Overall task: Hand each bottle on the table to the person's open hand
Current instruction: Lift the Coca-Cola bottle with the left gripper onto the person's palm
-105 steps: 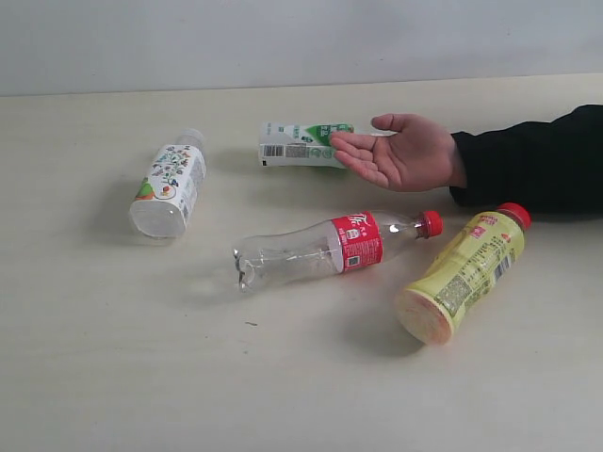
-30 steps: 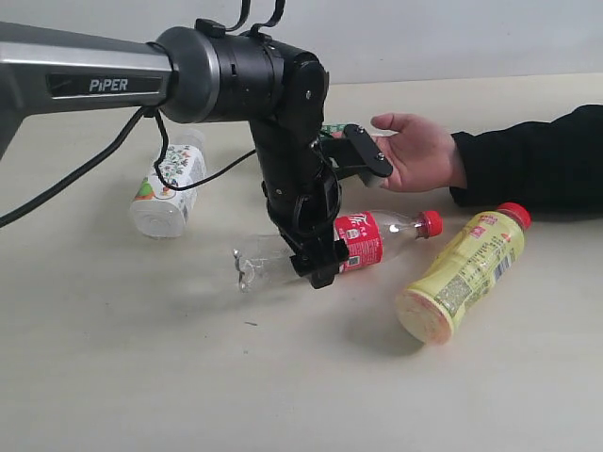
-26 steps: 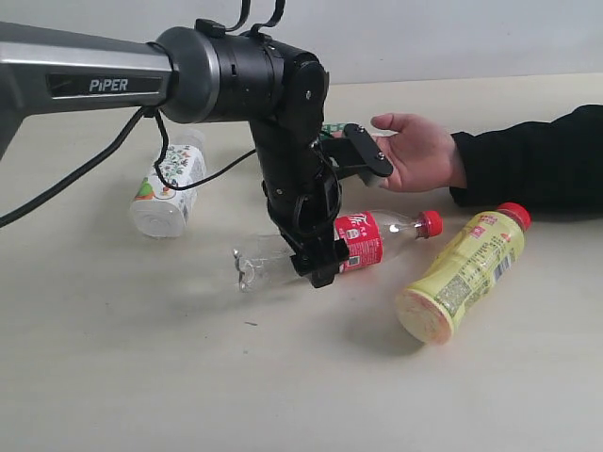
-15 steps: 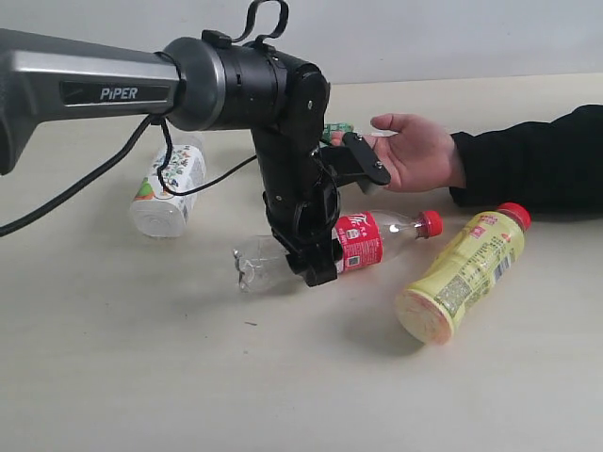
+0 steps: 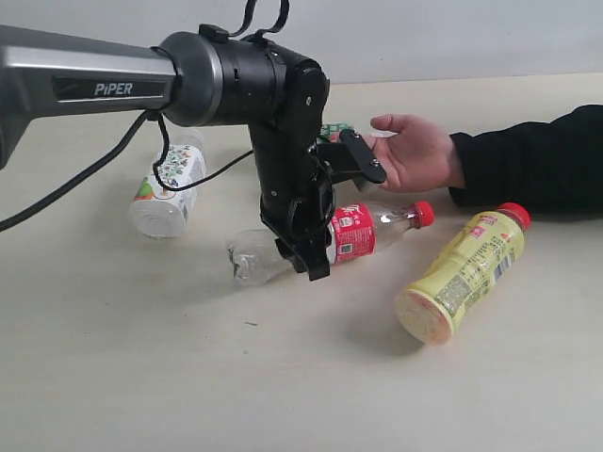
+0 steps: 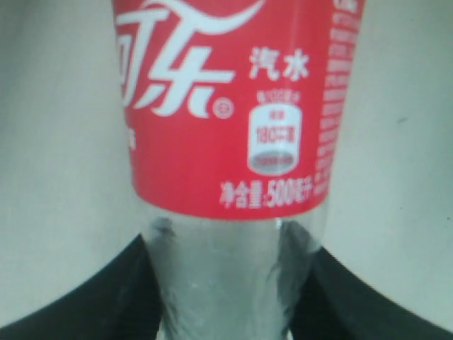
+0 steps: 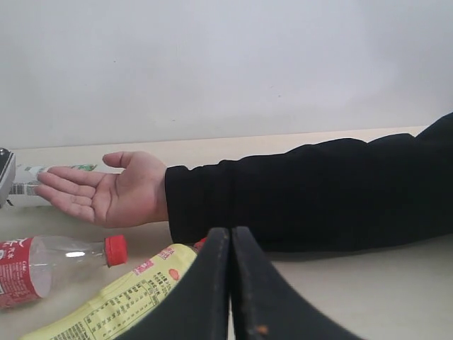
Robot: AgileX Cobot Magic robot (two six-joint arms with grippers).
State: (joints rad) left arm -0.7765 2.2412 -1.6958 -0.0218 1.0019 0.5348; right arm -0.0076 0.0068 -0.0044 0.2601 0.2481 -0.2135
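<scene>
Your exterior camera looks down at a slant across the table (image 5: 141, 377) toward the wall (image 5: 424, 38). Your left wrist camera sits almost against the label of the clear bottle (image 6: 226, 142). Your right wrist camera rides low, facing level toward that wall, and shares the open hand (image 7: 113, 195) and yellow bottle (image 7: 120, 301) with the exterior view.
</scene>
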